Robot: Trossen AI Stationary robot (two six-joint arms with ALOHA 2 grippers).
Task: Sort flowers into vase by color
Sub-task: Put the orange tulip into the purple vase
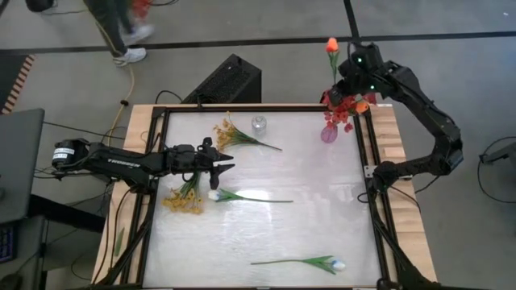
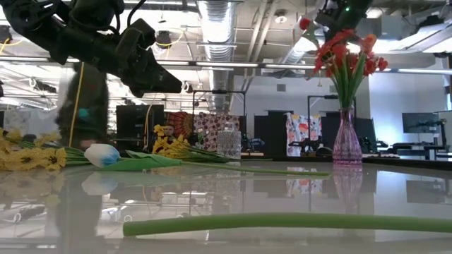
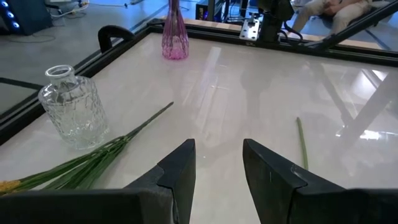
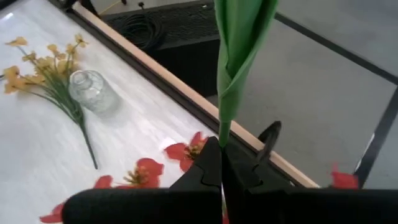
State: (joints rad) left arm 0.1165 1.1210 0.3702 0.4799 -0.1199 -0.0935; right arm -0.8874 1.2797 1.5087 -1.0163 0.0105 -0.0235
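My right gripper (image 1: 340, 87) (image 4: 222, 155) hangs over the table's far right corner, shut on an orange tulip with its bud (image 1: 331, 44) out past the far edge. Just below stands the pink vase (image 1: 329, 133) (image 2: 347, 144), holding red flowers (image 1: 345, 107). At the left, my left gripper (image 1: 223, 161) (image 3: 217, 168) hovers open above the table, holding nothing. A clear glass vase (image 1: 259, 125) (image 3: 68, 106) stands near the far edge, a yellow spray (image 1: 230, 133) lying beside it. Another yellow spray (image 1: 185, 197) and two white tulips (image 1: 218, 195) (image 1: 334, 263) lie flat on the table. My right gripper pinches the orange tulip's green stem (image 4: 221, 134) between its two fingers, just below the folded leaf (image 4: 239, 37). The flower is lifted clear of the table and the vase, and its leaf and bud reach out beyond the fingertips.
A black frame (image 1: 372, 161) runs around the white table top. A dark box (image 1: 230, 80) sits on the floor beyond the far edge. A person's legs (image 1: 121, 32) show at the far left. Bare table lies between the white tulips and the pink vase.
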